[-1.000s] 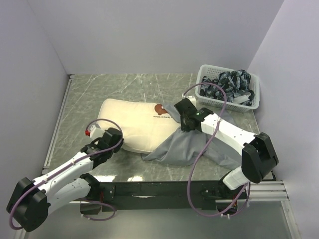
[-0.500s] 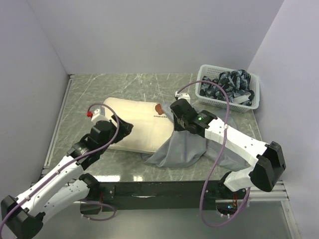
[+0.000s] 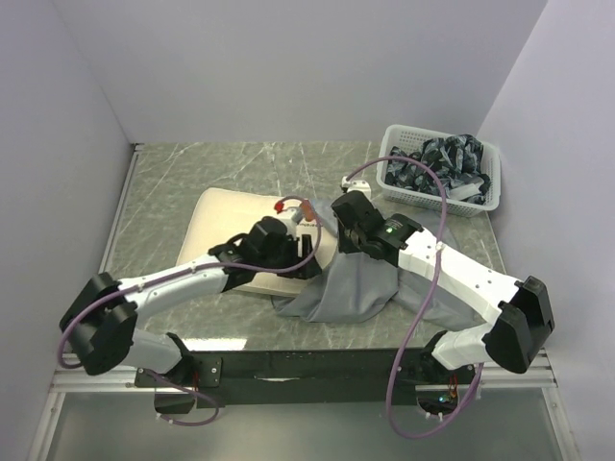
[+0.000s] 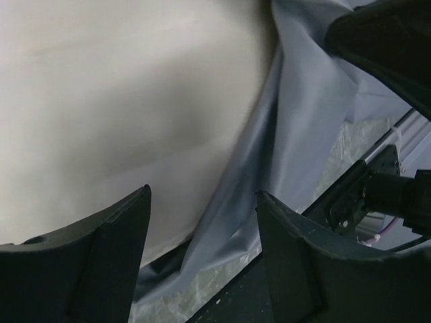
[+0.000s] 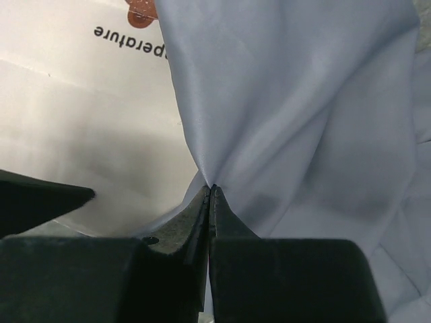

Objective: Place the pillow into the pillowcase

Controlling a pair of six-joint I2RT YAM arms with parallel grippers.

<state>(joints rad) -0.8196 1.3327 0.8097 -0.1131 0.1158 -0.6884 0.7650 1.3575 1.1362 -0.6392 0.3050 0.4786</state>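
The cream pillow [image 3: 223, 223] lies flat at the table's middle left, and its right end reaches under the edge of the grey pillowcase [image 3: 351, 288]. My right gripper [image 3: 344, 229] is shut on a pinch of pillowcase [image 5: 303, 101] cloth and holds it raised above the pillow [image 5: 81, 128], as the right wrist view [image 5: 211, 188] shows. My left gripper [image 3: 307, 252] reaches across the pillow to its right end. In the left wrist view it [image 4: 202, 208] is open, empty, above the seam between pillow [image 4: 121, 101] and pillowcase [image 4: 296, 114].
A white basket [image 3: 490, 197] full of dark patterned cloths stands at the back right corner. Pale walls close in the table on three sides. The black mounting rail [image 3: 317, 365] runs along the near edge.
My left arm swung from the pillow's left side across it to its right end, and its jaws opened. The right gripper lifted the pillowcase edge slightly leftward and kept its hold.
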